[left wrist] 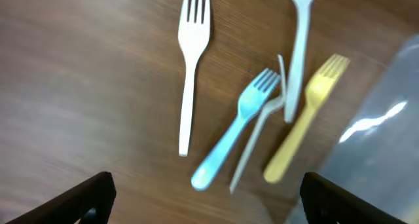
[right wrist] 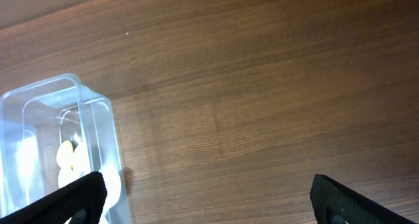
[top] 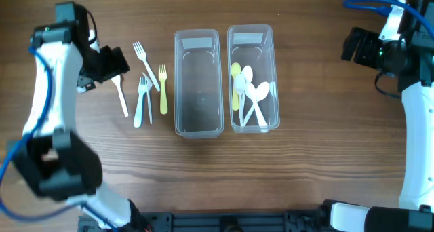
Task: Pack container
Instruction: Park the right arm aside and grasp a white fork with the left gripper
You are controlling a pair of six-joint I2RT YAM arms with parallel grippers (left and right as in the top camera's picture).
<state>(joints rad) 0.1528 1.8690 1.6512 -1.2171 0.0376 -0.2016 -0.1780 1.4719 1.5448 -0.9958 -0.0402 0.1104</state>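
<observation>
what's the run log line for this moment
task pack container | left hand open above five forks on table | right hand open, holding nothing | left container empty | right container holds spoons

Long white plastic fork [left wrist: 298, 54]: upper end cropped by the top edge, just left of the empty clear plastic container [left wrist: 383, 112].
Empty container: blurred, cut off at right.
Pale plastic spoons [right wrist: 69, 160]: blurred, count unclear.
</observation>
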